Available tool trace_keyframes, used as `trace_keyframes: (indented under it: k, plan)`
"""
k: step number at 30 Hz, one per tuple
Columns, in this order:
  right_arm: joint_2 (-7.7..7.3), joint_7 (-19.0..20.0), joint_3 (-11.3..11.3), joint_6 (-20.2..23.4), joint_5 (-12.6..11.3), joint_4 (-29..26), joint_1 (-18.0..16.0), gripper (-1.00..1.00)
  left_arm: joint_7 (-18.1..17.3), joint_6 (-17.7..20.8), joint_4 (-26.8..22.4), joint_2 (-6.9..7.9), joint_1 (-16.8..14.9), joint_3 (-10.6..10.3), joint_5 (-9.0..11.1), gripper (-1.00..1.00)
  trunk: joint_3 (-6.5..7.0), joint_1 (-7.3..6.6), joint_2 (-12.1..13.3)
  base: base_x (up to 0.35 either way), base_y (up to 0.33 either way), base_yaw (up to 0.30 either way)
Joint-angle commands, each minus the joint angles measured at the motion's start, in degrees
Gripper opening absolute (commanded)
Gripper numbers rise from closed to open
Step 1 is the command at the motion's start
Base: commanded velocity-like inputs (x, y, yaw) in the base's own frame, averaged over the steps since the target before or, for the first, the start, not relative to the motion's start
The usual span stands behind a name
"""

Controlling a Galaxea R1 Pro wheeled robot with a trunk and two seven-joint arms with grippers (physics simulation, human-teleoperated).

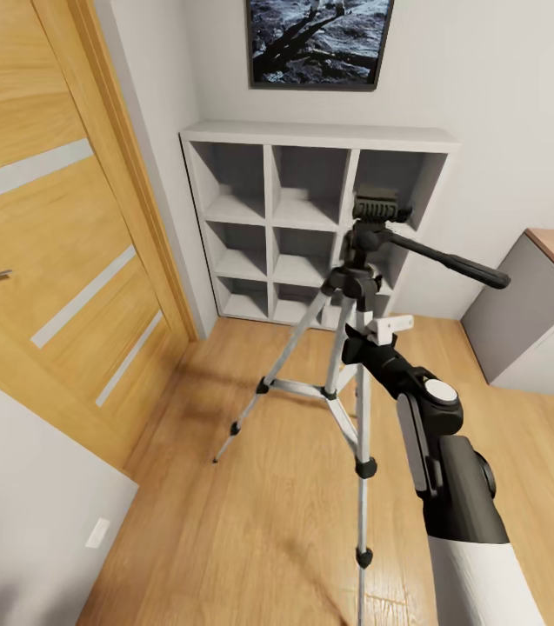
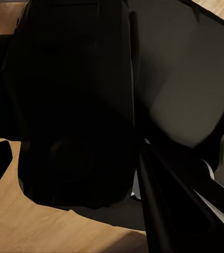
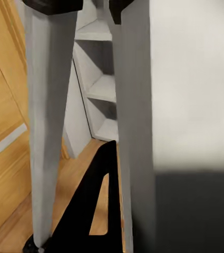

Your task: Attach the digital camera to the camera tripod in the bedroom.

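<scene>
The head camera looks down from above the camera tripod (image 1: 359,348), facing the white cube shelf (image 1: 311,222) behind it. The right wrist camera sits tight against the camera tripod's silver legs (image 3: 46,132), sharing that shelf beyond. The left wrist camera is pressed against dark shapes over wood floor (image 2: 17,221).

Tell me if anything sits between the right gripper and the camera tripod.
Nothing visible does. In the head view the right gripper is already up against the camera tripod, just below its black head, and the right wrist view shows the silver legs close up.
</scene>
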Motion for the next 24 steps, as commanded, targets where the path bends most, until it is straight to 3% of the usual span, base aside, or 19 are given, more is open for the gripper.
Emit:
trace_keyframes:
  k: [1, 14, 24]
  plan:
    - [-0.10, 0.6, -0.2, 0.4, -0.3, -0.1, -0.1, -1.00, -0.3, 0.0, 0.0, 0.01, 0.0, -0.5, 0.5, -1.00, -0.08, 0.02, -0.1, 0.000, 0.000, 0.000]
    - [-0.89, 0.6, -0.1, -2.1, -0.3, -0.2, -0.1, -1.00, -0.3, 0.0, 0.0, 0.01, 0.0, -0.5, 0.5, -1.00, -0.08, 0.02, -0.1, 0.000, 0.000, 0.000]
    - [-1.09, 0.3, -0.3, -8.8, -0.2, -0.2, -0.1, -1.00, -0.3, 0.0, 0.0, 0.01, 0.0, -0.5, 0.5, -1.00, -0.08, 0.02, -0.1, 0.000, 0.000, 0.000]
